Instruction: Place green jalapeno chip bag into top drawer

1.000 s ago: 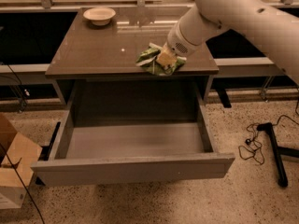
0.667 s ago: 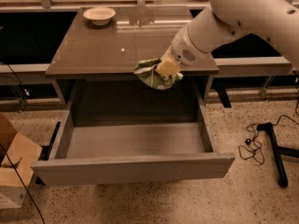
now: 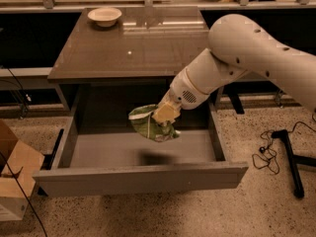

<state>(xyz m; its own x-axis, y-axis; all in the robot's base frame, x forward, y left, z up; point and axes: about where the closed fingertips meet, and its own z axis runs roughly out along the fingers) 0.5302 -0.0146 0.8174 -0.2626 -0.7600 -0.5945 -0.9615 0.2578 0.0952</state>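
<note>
Gripper (image 3: 165, 113), jaws opening on the bag (image 3: 146, 126), hangs above the open drawer (image 3: 143, 179), toward its 12 o'clock side. Carrying looks done; next comes a short drop onto the drawer floor.

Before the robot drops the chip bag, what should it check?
1. The top drawer is pulled open: ok.
2. The gripper hangs over the drawer's middle, jaws opening on the green jalapeno chip bag: ok.
3. The bag is between the drawer's walls, forward of the cabinet top: ok.
4. The bag rests on the drawer floor: not ok, it hangs above its shadow.
5. The bowl is out of the way, at the top's far left corner: ok.
</note>
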